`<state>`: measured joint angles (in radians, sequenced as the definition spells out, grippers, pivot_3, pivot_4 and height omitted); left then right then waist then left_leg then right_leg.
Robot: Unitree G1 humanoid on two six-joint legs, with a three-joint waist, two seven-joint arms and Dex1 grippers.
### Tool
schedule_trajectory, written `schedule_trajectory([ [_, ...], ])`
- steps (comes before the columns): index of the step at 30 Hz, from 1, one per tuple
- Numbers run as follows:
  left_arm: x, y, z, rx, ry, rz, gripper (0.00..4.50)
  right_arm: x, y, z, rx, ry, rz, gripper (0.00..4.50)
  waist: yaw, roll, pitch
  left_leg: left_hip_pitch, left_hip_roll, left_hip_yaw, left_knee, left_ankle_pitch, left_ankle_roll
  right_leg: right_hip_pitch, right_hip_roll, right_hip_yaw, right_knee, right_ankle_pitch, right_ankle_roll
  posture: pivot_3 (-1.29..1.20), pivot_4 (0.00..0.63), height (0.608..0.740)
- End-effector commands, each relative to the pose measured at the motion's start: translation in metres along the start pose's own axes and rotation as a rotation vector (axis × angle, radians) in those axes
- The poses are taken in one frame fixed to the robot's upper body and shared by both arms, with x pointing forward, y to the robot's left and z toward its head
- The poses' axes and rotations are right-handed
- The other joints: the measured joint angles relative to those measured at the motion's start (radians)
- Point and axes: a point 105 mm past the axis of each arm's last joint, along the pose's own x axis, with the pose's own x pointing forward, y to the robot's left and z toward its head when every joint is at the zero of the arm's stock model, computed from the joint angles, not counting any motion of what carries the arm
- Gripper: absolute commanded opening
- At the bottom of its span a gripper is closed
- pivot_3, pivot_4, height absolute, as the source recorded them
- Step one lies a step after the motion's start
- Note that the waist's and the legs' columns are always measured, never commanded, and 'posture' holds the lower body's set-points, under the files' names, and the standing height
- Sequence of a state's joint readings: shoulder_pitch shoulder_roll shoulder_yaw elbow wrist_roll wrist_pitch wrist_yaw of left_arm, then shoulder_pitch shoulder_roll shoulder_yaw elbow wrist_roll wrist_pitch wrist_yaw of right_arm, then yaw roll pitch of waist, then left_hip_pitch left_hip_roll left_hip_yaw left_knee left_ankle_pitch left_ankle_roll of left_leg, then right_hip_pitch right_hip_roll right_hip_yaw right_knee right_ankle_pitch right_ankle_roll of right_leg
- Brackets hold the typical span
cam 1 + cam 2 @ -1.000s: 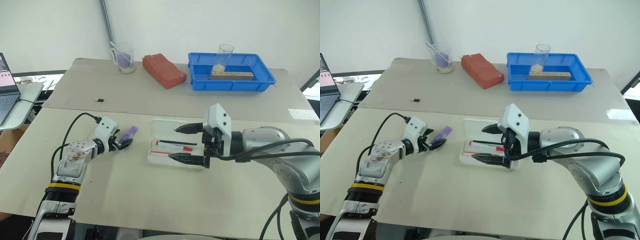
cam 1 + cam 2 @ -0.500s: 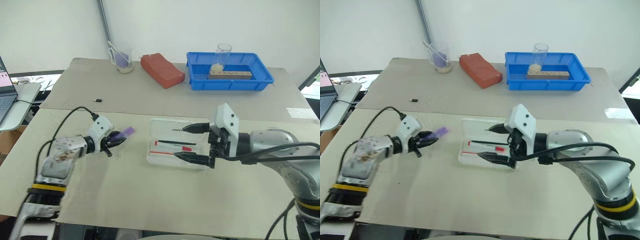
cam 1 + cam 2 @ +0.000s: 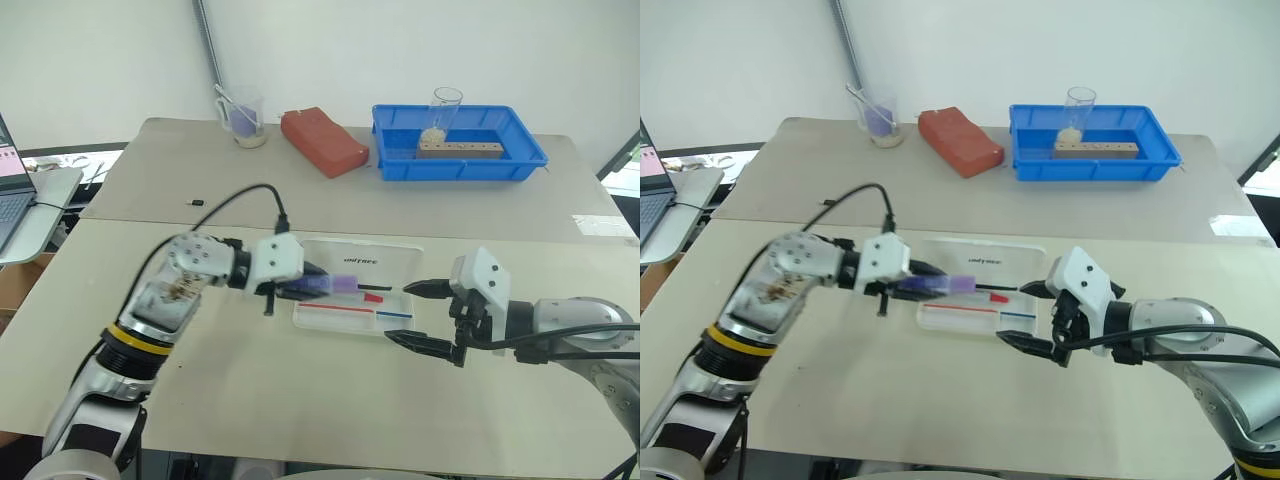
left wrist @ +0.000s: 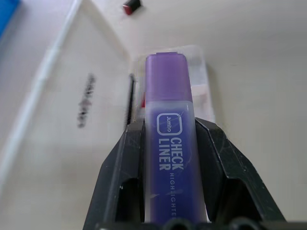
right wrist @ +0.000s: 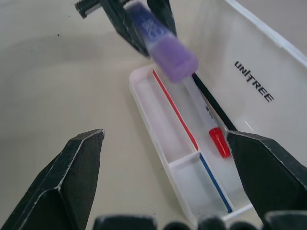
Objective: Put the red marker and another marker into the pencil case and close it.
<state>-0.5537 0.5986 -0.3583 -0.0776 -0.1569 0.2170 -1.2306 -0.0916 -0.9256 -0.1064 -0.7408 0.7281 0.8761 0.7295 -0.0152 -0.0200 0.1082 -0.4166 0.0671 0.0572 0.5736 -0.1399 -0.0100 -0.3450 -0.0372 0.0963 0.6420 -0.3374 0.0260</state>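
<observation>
The pencil case lies open at the table's middle, its lettered lid flat behind the shallow tray. The red marker rests inside the tray, its red cap toward my right. My left gripper is shut on the purple highlighter and holds it roughly level just above the tray's left end. In the left wrist view the highlighter sits clamped between both fingers. My right gripper stands wide open just right of the case, with nothing between its fingers.
A thin red strip and a blue one line the divider behind the tray's front compartments. At the back stand a blue tray with a glass, a red block and a beaker. A laptop sits far left.
My left gripper shut on the highlighter, lifted it off the table and carried it right to above the case. My right gripper drew back off the case to its right, still open.
</observation>
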Motion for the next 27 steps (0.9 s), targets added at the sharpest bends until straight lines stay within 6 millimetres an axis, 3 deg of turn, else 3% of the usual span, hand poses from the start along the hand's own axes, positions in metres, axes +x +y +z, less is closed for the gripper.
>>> schedule_trajectory([
  [1, 0.003, 0.001, 0.004, 0.049, 0.007, -0.018, 0.96, -0.003, 0.001, 0.013, -0.063, -0.044, -0.03, 4.5, -0.001, 0.0, 0.0, 0.0, 0.0, -0.001, 0.0, 0.0, 0.0, 0.0, 0.001, 0.0, 0.0, 0.0, 0.0, 0.0, 0.15, 0.74],
  [15, 0.029, -0.008, -0.011, 0.015, 0.042, 0.012, 0.96, -0.004, 0.004, 0.012, -0.044, -0.045, -0.06, 4.5, 0.004, -0.001, 0.001, 0.001, 0.0, -0.002, 0.002, 0.0, 0.0, 0.003, 0.0, 0.0, -0.001, 0.0, 0.001, 0.0, 0.15, 0.74],
  [25, 0.033, -0.005, -0.017, 0.011, 0.044, 0.024, 0.96, -0.005, 0.002, 0.012, -0.044, -0.055, -0.069, 4.5, 0.004, -0.001, 0.001, 0.001, 0.0, -0.002, 0.002, 0.0, 0.0, 0.004, 0.0, 0.0, -0.001, 0.0, 0.001, 0.0, 0.15, 0.74],
  [27, 0.033, -0.005, -0.017, 0.012, 0.041, 0.024, 2.04, -0.005, 0.002, 0.012, -0.044, -0.055, -0.071, 4.5, 0.004, -0.001, 0.001, 0.001, 0.0, -0.002, 0.002, 0.0, 0.0, 0.004, 0.0, 0.0, -0.001, 0.0, 0.001, 0.0, 0.15, 0.74],
])
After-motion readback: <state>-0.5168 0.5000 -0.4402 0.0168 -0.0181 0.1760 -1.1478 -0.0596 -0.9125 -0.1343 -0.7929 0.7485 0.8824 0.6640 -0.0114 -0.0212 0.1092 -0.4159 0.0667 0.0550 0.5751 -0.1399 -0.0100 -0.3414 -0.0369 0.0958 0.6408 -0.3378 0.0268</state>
